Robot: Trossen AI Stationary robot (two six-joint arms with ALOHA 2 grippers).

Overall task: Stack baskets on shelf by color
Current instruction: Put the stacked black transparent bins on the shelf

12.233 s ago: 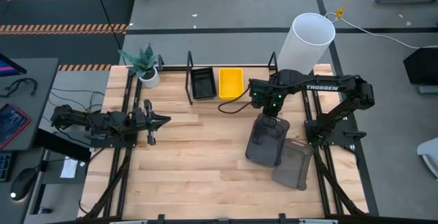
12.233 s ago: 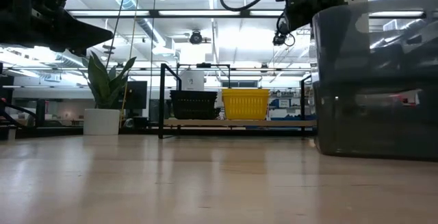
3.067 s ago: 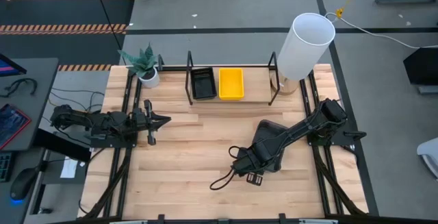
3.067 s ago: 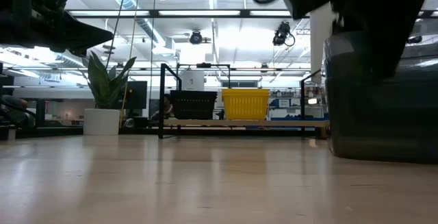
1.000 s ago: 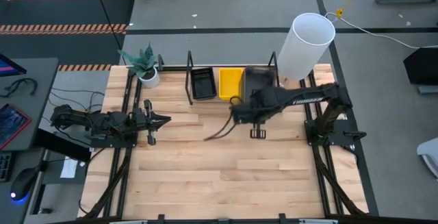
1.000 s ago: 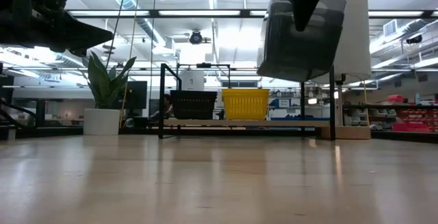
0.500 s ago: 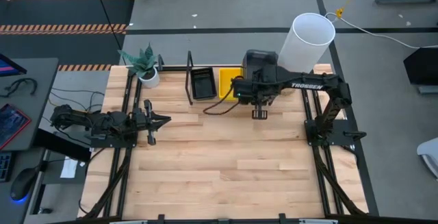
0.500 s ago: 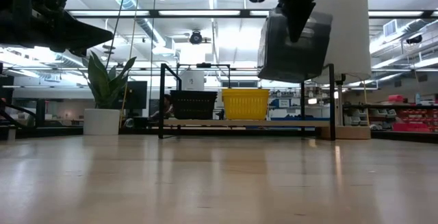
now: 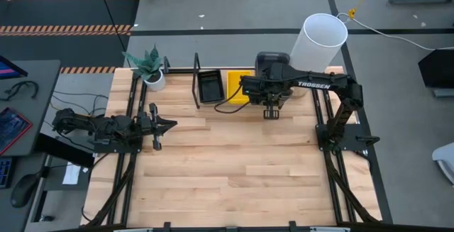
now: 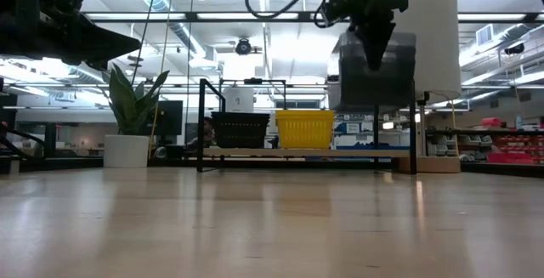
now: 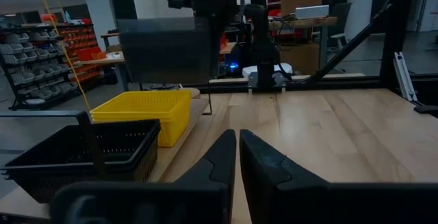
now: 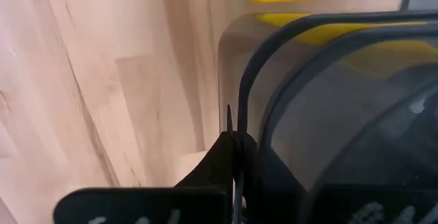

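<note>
From above, the right end effector point(image 9: 272, 89) reached over the shelf point(image 9: 197, 90), carrying a dark grey basket point(image 9: 271, 64) just beside the yellow basket point(image 9: 236, 80) and near the white cylinder point(image 9: 316, 46); the left end effector point(image 9: 162, 125) waited over the bench point(image 9: 227, 168), well apart from the shelf. Across the bench, the grey basket point(image 10: 374, 74) hung above the shelf point(image 10: 297, 151). The left wrist view showed its fingers point(image 11: 219, 159) together. The right wrist view showed fingers point(image 12: 233, 148) clamped on the basket's rim point(image 12: 241, 94).

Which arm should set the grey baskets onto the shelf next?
Right. The right gripper already holds the grey baskets above the shelf, beside the yellow basket. The left gripper waits shut, far off.
</note>
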